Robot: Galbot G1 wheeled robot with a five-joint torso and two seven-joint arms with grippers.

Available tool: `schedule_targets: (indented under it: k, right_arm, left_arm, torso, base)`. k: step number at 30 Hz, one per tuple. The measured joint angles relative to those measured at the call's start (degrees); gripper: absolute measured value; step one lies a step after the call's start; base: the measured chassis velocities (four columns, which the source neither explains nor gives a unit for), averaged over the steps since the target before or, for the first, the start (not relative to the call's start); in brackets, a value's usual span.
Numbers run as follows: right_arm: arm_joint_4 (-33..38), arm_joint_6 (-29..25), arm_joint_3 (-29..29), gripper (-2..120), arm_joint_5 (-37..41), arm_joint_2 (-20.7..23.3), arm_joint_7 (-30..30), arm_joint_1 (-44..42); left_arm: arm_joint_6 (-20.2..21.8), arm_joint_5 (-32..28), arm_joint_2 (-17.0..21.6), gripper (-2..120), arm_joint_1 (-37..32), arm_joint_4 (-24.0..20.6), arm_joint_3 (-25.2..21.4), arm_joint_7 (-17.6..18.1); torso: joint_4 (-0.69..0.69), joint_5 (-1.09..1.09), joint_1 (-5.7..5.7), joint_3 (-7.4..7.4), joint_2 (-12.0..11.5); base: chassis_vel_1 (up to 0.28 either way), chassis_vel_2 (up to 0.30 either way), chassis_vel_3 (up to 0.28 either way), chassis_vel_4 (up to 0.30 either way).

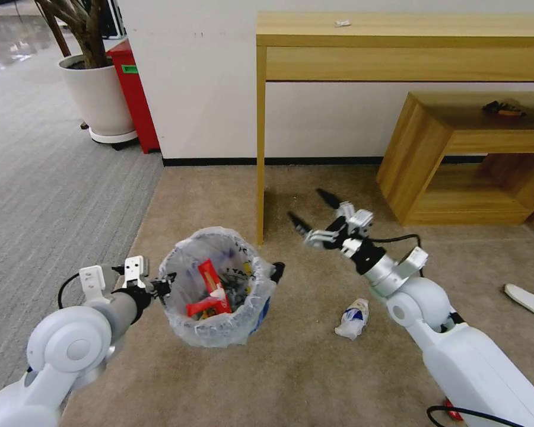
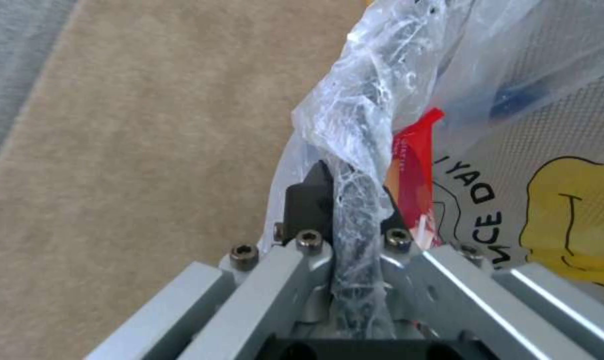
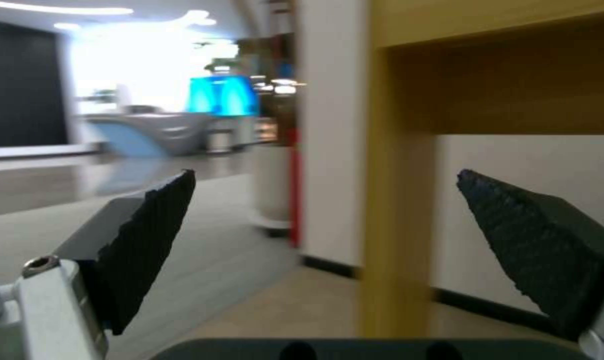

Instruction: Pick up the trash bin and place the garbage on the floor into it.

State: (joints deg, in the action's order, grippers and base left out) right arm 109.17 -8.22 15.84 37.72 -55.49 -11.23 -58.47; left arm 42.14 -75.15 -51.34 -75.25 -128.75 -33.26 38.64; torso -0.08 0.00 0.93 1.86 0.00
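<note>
The trash bin [image 1: 219, 290], lined with a crinkled translucent bag, is held just above the beige floor [image 1: 314, 367]. A red wrapper [image 1: 210, 290] and other litter lie inside it. My left gripper [image 1: 163, 286] is shut on the bin's bagged rim [image 2: 355, 200] at its left side. My right gripper [image 1: 310, 209] hangs open and empty to the right of the bin, beside the wooden table leg [image 1: 260, 148]. A crumpled white and blue piece of garbage [image 1: 352, 318] lies on the floor under my right arm. One white slipper [image 1: 531, 301] lies at the right edge.
A tall wooden console table [image 1: 397, 35] and a low wooden bench [image 1: 474, 160] stand against the wall ahead. A white planter [image 1: 101, 98] and a red box [image 1: 133, 89] stand at the back left on grey ribbed carpet [image 1: 47, 196].
</note>
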Motion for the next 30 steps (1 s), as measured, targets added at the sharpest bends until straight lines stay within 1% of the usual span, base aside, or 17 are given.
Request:
schedule_targets:
  k: [1,3,4,5,8,9,11,15,20,30]
  right_arm:
    - [0.0,0.0,0.0,100,0.0,0.0,0.0,0.0]
    - [0.1,0.1,2.2,100,-1.2,-0.4,5.4,-0.8]
    - [0.1,0.3,3.3,100,-1.6,-0.5,7.1,-1.3]
    - [0.1,0.3,3.3,100,-1.6,-0.5,7.1,-1.3]
    - [0.1,0.4,6.9,100,-2.5,-1.0,10.2,-3.0]
    - [0.1,0.4,6.9,100,-2.5,-1.0,10.2,-3.0]
    - [0.0,0.3,9.6,100,-3.5,-1.5,10.6,-4.3]
    - [0.4,0.5,12.8,100,-5.2,-2.2,11.9,-5.9]
    - [1.2,1.0,15.0,100,-5.8,-2.6,13.2,-8.3]
    - [2.3,-0.5,16.6,100,-6.3,-3.7,11.7,-11.5]
  left_arm:
    - [0.0,0.0,0.0,0,0.0,0.0,0.0,0.0]
    - [0.0,0.2,0.3,0,-0.1,0.0,-1.1,1.6]
    - [0.0,0.3,0.4,0,-0.1,0.0,-1.8,2.4]
    - [0.0,0.3,0.4,0,-0.1,0.0,-1.8,2.4]
    - [0.0,0.0,0.2,0,-0.5,0.1,-3.6,5.0]
    - [0.0,0.0,0.2,0,-0.5,0.1,-3.6,5.0]
    - [0.0,0.6,-0.2,0,-1.2,-0.2,-4.0,6.0]
    - [0.0,2.9,-0.6,0,-2.1,-1.0,-4.0,5.9]
    - [0.0,3.6,-0.6,0,-2.2,-1.5,-4.1,5.5]
    - [0.0,4.0,-0.6,0,-2.6,-1.5,-4.0,4.1]
  torso:
    - [0.00,0.00,0.00,0.00,0.0]
    - [0.00,0.00,0.00,0.00,0.0]
    - [0.00,0.00,0.00,0.00,0.0]
    - [0.00,0.00,0.00,0.00,0.0]
    - [0.00,0.00,0.00,0.00,0.0]
    - [0.00,0.00,0.00,0.00,0.0]
    - [0.01,0.00,0.00,0.00,0.0]
    - [0.00,0.00,0.00,0.00,0.0]
    - [0.00,0.00,0.00,0.00,0.0]
    - [0.00,0.00,0.00,0.00,0.0]
  base:
    - [0.000,0.000,0.000,0.000]
    - [0.000,0.000,0.000,0.000]
    - [0.000,0.000,0.000,0.000]
    - [0.000,0.000,0.000,0.000]
    - [0.000,0.000,0.000,0.000]
    - [0.000,0.000,0.000,0.000]
    - [0.000,0.000,0.000,0.000]
    - [0.000,0.000,0.000,0.000]
    - [0.000,0.000,0.000,0.000]
    - [0.000,0.000,0.000,0.000]
